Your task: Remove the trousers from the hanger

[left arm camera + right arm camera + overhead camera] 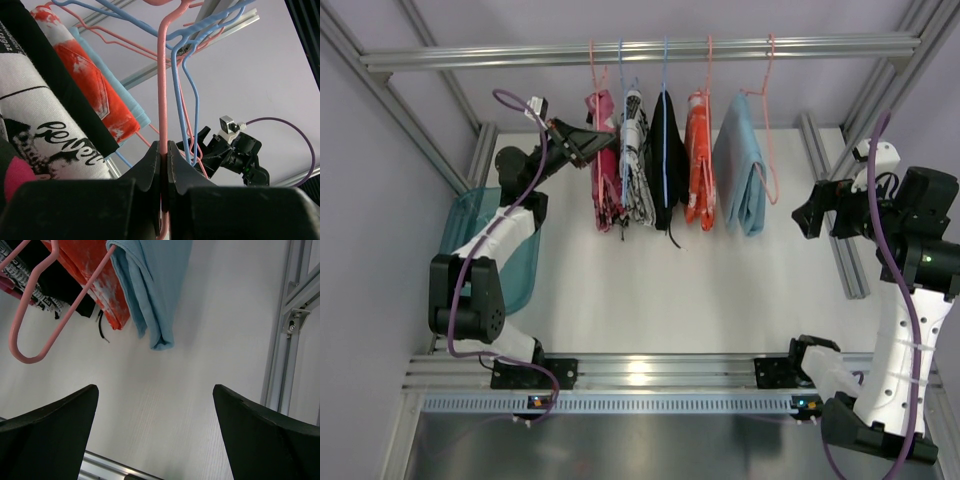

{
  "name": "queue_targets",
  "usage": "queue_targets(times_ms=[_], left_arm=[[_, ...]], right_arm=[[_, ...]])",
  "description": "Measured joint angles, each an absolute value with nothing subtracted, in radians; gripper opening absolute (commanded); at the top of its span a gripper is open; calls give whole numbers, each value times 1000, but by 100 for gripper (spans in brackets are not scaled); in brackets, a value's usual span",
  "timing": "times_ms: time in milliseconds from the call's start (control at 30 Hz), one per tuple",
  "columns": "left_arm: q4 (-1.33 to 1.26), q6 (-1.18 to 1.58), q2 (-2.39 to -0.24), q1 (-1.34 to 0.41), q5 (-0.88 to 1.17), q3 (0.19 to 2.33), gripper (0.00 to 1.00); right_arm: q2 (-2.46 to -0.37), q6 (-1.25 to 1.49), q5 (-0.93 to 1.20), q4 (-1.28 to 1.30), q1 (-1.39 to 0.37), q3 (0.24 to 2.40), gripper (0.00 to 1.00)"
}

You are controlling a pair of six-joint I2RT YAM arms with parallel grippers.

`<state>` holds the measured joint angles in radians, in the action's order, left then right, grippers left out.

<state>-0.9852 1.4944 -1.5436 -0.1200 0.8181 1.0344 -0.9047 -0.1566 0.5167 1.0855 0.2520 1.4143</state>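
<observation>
Top external: teal bin [470, 225] sits down-left of the left gripper [582, 140]. Left gripper is clenched on the pink hanger [162, 75], jaws pinched on its wire in the wrist view. Pink trousers [604, 165] hang at its tips, white printed trousers [637, 170] pressed against them. Next along come black garment [667, 150], orange garment [700, 170] and light-blue garment [740, 160], all on the rail [520, 57]. Bare table [650, 290] below the hems. Right gripper [817, 215] is released, jaws wide, with a clear gap left of it to the light-blue edge.
</observation>
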Motion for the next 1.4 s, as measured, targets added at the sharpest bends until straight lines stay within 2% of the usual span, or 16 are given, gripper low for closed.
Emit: queue_targets(times_ms=[700,967,1167,1267,1400], left_arm=[[-843,1436,-1443,-120,784,1153,0],[-817,1404,-1211,-120,768,945,0],[-696,1318,-1007,-120,765,795,0],[-614,1275,-928,-120,763,769,0],[-516,1224,-853,-120,765,767,0]], right_arm=[[-912,-152,617,1082,253,1456,99],[-930,-49,810,966,254,1493,99],[-996,152,956,740,247,1509,99],[-1054,247,964,641,200,1536,99],[-1152,316,911,561,46,1638,99]])
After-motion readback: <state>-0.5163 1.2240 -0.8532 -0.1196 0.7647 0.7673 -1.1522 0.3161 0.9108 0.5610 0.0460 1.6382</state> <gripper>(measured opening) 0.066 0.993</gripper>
